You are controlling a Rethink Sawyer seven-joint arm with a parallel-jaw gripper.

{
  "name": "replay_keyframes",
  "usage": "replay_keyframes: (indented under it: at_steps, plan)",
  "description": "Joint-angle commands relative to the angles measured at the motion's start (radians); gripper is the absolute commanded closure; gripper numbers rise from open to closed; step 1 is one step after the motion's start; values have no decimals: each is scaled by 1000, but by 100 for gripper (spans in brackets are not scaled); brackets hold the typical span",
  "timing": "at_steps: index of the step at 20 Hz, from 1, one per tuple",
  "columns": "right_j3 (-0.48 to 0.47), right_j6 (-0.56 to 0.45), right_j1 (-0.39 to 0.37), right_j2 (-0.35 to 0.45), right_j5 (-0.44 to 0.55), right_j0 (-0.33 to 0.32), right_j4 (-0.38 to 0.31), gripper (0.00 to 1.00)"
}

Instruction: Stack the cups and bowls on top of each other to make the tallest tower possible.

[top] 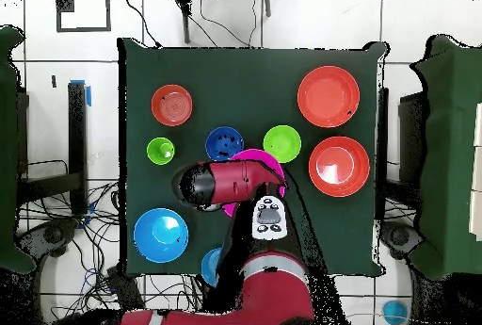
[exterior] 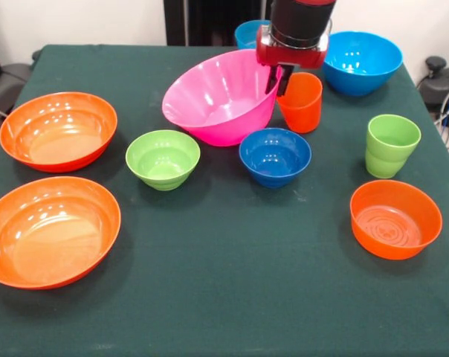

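My gripper (exterior: pixel 280 79) is shut on the right rim of the big pink bowl (exterior: pixel 221 97), which is tilted with its mouth toward the front left. The orange cup (exterior: pixel 302 101) stands upright just right of the fingers. The lime green cup (exterior: pixel 390 145) is further right. In front of the pink bowl sit the dark blue bowl (exterior: pixel 275 155) and the small lime green bowl (exterior: pixel 163 158). Two wide orange bowls (exterior: pixel 59 130) (exterior: pixel 50 229) lie at the left. Every piece stands singly; no tower is in view. In the overhead view the arm covers most of the pink bowl (top: pixel 254 156).
A smaller orange bowl (exterior: pixel 395 218) sits at the front right. A sky blue bowl (exterior: pixel 360 61) stands at the back right and another (exterior: pixel 248 33) behind the gripper. The dark green tablecloth (exterior: pixel 232 297) covers the table. Cables lie on the floor (top: pixel 113 246) beside it.
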Motion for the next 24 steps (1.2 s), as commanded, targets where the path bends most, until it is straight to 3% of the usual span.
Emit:
replay_keyframes:
  at_steps: [1, 11, 16, 24]
  plan:
    - [-70, 107, 60, 56, -25, 48, 0, 100]
    - [-10, 91, 17, 60, -53, 37, -9, 100]
    - [-9, 56, -67, 79, 90, 26, 29, 100]
    - [14, 47, -148, 82, 178, 37, 40, 100]
